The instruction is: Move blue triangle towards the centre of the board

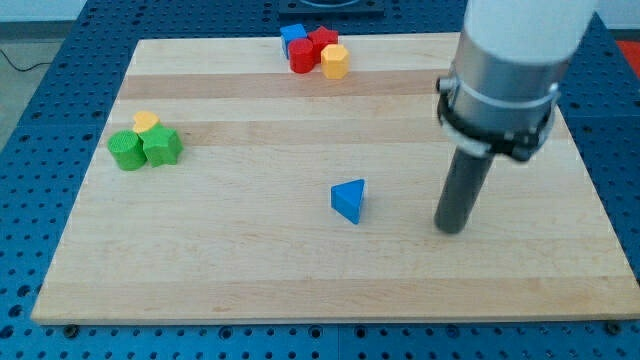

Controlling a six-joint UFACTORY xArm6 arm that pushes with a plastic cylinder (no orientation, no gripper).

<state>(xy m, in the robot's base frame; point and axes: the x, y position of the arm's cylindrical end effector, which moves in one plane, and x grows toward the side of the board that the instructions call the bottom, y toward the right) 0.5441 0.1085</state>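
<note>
- The blue triangle (349,200) is sitting on the worktop (250,270), slightly toward the view's right and bottom of the middle, apart from every other block.
- My tip (452,229) is standing off to the triangle's right, near it but not touching.
- Risk one: I'm judging that a push off the triangle's centre could be spinning it round instead of sliding it, letting it slip past the rod.
- Risk two: too long a push leftward could be carrying it beyond the middle, since it's lying close to centre already.
- The clusters are looking safe: green blocks (144,148) with a yellow one (146,121) at the view's left, red (313,50), blue (292,37) and yellow (335,61) at the top.
- The arm is hanging upright from the view's upper right, rod pointing straight down; there are no fingers here, so nothing's being gripped.
</note>
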